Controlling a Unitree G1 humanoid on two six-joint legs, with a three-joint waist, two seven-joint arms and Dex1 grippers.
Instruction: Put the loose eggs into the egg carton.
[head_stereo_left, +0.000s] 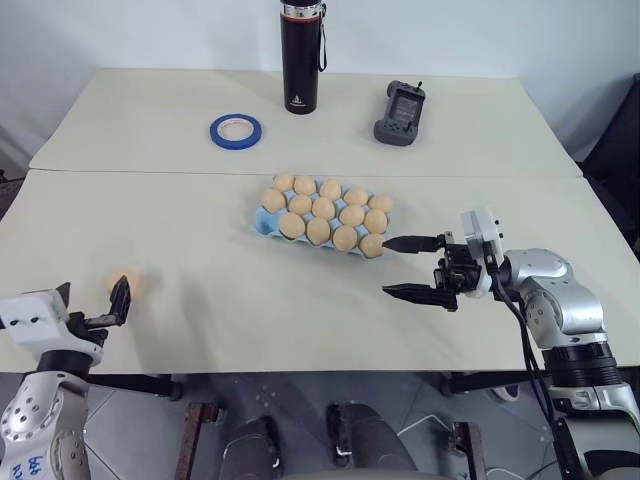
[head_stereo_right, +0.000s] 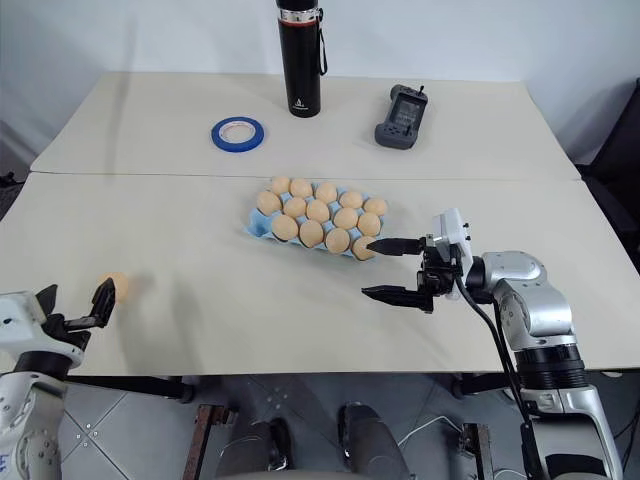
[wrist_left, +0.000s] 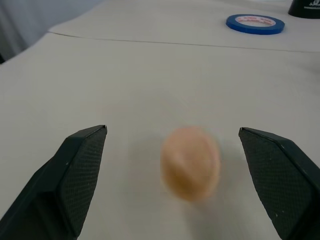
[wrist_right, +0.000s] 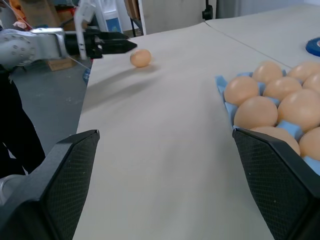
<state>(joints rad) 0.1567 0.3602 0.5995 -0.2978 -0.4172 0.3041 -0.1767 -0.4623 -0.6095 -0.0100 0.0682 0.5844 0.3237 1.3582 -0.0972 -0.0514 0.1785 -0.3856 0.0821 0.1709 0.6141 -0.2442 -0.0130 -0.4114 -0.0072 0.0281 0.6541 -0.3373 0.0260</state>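
One loose egg lies on the cream table near its front left edge, and the left gripper sits low right at it, its two black fingers spread wide with the egg lying just beyond their tips, untouched on either side from what the wrist view shows. Well across the table, the light blue egg carton sits about mid-table, packed with tan eggs; I count fourteen or so, and can see an empty cup at the near left corner. The right gripper points in sideways toward the carton's near right corner, fingers wide apart and holding nothing, the upper fingertip just beside the corner egg. Farther back stand a black bottle, a blue tape ring and a dark handheld device, all well apart from the carton.
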